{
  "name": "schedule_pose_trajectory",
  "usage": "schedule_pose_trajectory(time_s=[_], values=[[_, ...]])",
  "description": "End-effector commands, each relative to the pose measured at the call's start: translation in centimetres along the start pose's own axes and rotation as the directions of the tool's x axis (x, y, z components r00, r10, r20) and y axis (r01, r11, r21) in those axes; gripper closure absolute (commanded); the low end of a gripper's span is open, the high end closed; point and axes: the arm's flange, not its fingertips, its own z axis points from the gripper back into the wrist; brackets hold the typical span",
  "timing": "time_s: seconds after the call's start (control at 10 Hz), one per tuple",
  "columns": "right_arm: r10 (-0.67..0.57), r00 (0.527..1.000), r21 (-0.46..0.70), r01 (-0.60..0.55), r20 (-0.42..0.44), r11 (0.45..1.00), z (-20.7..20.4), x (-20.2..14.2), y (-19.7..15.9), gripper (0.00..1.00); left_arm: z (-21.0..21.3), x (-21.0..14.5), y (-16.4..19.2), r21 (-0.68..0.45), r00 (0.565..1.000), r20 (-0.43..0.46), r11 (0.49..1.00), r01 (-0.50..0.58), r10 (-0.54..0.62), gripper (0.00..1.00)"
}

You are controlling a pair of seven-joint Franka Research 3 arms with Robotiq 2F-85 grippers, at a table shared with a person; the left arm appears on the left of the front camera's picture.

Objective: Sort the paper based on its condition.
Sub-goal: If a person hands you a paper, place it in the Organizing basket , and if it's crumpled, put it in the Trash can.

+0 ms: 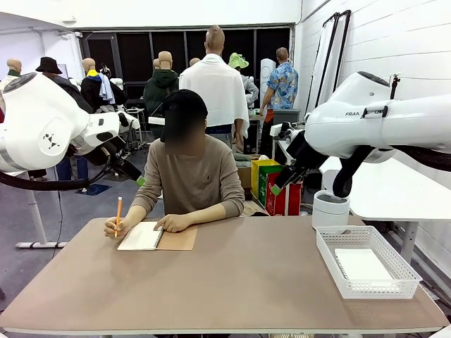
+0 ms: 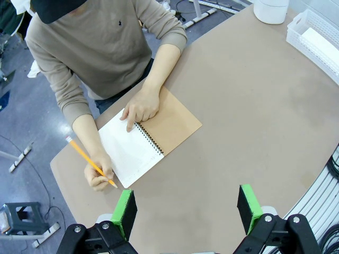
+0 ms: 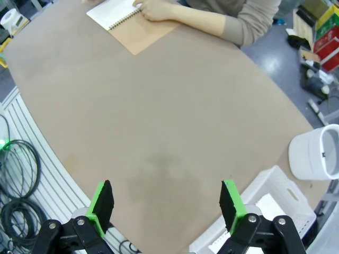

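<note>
At the left, the left gripper (image 2: 187, 207) hangs above the worktop (image 2: 249, 121), jaws spread wide with nothing between them. Beyond it a person's hand (image 2: 100, 175) holds an orange pencil (image 2: 85, 157) at the edge of an open spiral notebook (image 2: 132, 149), and the other hand (image 2: 140, 108) rests on the page. Any writing there is too faint to make out. Farther right, the right gripper (image 3: 167, 201) is also wide open and empty over bare worktop. At the far right stands a white basket (image 1: 373, 287) with the paper (image 1: 363, 266) lying flat inside. The number of sheets cannot be told, and in the right wrist view a gripper finger hides part of it. A white tub (image 1: 330, 209) stands just behind the basket.
</note>
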Motion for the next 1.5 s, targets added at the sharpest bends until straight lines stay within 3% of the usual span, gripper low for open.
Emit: schedule_pose_trajectory(time_s=[0.0,1.4], values=[[-0.001,1.0,0.0,0.001,-0.011,1.0,-0.04,-0.07,0.12,0.0,0.06,0.03,0.13,-0.006,1.0,0.012,1.0,0.002,-0.002,0.0],[-0.001,1.0,0.0,0.001,-0.011,1.0,-0.04,-0.07,0.12,0.0,0.06,0.03,0.13,-0.006,1.0,0.012,1.0,0.002,-0.002,0.0]])
